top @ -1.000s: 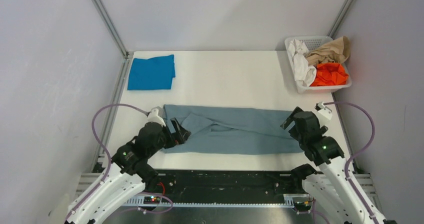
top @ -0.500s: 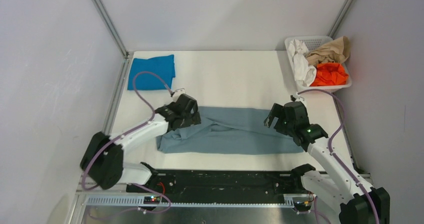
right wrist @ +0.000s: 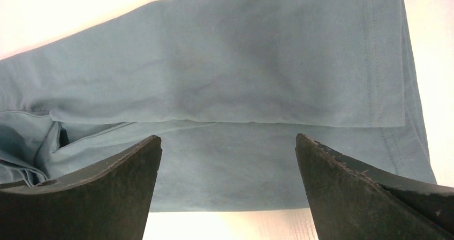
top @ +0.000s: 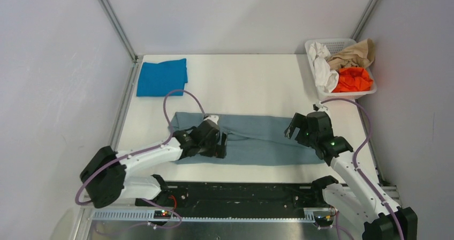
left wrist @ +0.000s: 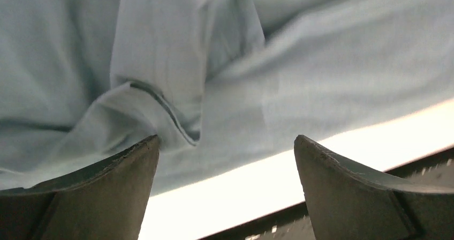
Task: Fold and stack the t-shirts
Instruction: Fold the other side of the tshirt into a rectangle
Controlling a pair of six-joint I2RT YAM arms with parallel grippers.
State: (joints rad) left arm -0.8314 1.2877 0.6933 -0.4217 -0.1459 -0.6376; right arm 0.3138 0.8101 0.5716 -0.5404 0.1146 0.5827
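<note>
The large grey-blue t-shirt point(top: 257, 138) lies on the table as a long folded band, running left to right. My left gripper point(top: 218, 145) is open and empty over the band's left part, near its front edge; its view shows a folded sleeve hem point(left wrist: 166, 103) between the fingers. My right gripper point(top: 295, 128) is open and empty over the band's right end, whose stitched hem point(right wrist: 383, 63) shows in its view. The brighter blue t-shirt point(top: 161, 77) lies folded at the table's far left corner. The neck label is not visible.
A white basket point(top: 369, 92) at the far right holds white, tan and orange cloths. Metal frame posts rise at the table's back corners. The black rail of the arm bases point(top: 241, 194) runs along the near edge.
My left gripper has swung from the band's left end, up over it, then right and down to its front-left part. My right gripper has moved left and down over the band's right end.
</note>
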